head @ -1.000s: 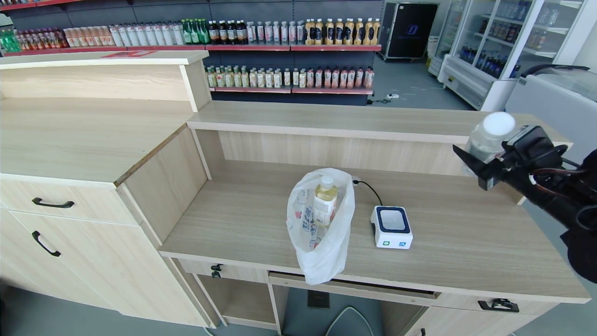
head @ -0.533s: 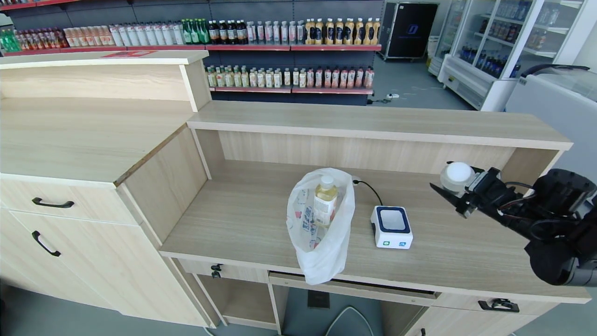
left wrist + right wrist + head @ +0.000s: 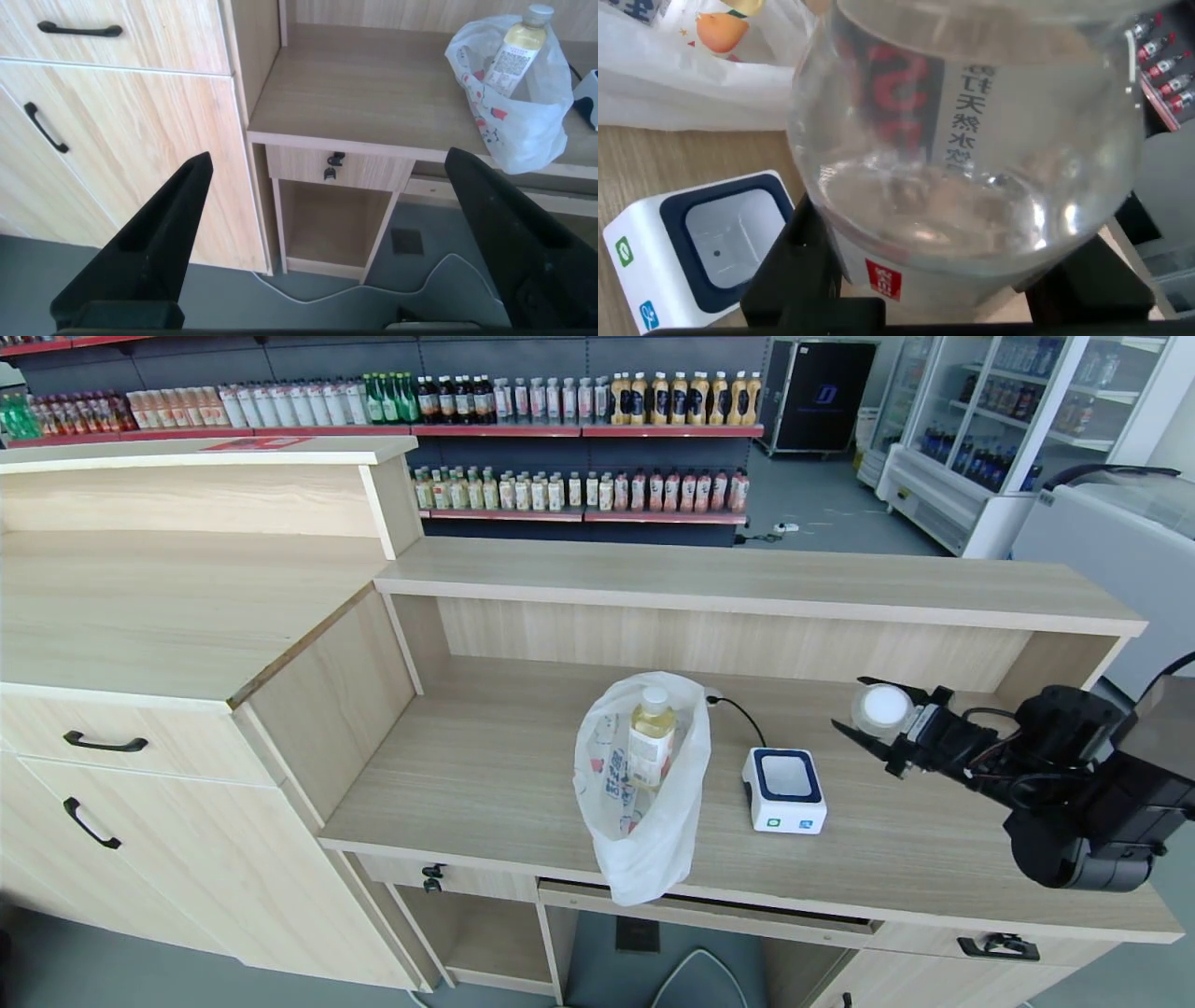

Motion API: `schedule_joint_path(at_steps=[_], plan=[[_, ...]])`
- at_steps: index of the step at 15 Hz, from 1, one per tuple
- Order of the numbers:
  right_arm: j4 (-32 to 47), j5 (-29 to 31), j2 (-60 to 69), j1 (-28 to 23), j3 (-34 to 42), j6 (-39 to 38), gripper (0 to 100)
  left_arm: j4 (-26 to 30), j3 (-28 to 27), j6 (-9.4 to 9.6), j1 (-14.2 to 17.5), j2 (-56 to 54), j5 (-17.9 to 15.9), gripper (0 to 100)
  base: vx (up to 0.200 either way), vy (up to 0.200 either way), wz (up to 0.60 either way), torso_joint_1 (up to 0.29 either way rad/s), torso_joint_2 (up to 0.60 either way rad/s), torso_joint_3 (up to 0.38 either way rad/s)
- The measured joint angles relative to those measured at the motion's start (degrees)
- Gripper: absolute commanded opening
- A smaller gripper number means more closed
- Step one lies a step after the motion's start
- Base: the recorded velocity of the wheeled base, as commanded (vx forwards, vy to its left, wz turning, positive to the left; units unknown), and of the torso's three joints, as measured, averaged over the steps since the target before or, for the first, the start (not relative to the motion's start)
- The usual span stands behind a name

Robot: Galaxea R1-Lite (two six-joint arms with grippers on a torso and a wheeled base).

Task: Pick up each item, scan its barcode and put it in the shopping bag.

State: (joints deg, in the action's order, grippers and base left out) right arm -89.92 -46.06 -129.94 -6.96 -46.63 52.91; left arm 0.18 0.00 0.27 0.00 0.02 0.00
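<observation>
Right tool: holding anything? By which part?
Right tool clamps a clear water bottle across its body, below the white cap. Left tool is open, empty.

A: How is the desk [image 3: 485, 775] seen in the head view?
B: From above and in front, at some distance; shop shelves [image 3: 579, 429] are faced beyond it.
A: And the left wrist view?
B: The desk's front corner is looked down on from well off, past the left gripper [image 3: 327, 157]; the shopping bag [image 3: 523, 140] is shared with the head view.
A: The right wrist view?
B: The scanner [image 3: 710, 252] is seen from very near, past a bottle [image 3: 971, 140] at the lens; it is shared too.
</observation>
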Motion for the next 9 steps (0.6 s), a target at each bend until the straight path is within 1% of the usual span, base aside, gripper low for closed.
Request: schedule_joint_path(at_steps=[3, 9], plan=[[-0.02, -4.28, -2.23, 0.11, -1.88, 1.08, 0, 0.00, 0.00, -0.02, 0.00, 0.00, 0.00, 100, 0.000, 0.000, 0.00, 0.000, 0.00, 0.000], [-0.02, -5.69, -5.27, 0.74, -5.13, 2.29, 0, 0.00, 0.00, 0.00, 0.00, 0.00, 0.00, 100, 0.000, 0.000, 0.00, 0.000, 0.00, 0.000]])
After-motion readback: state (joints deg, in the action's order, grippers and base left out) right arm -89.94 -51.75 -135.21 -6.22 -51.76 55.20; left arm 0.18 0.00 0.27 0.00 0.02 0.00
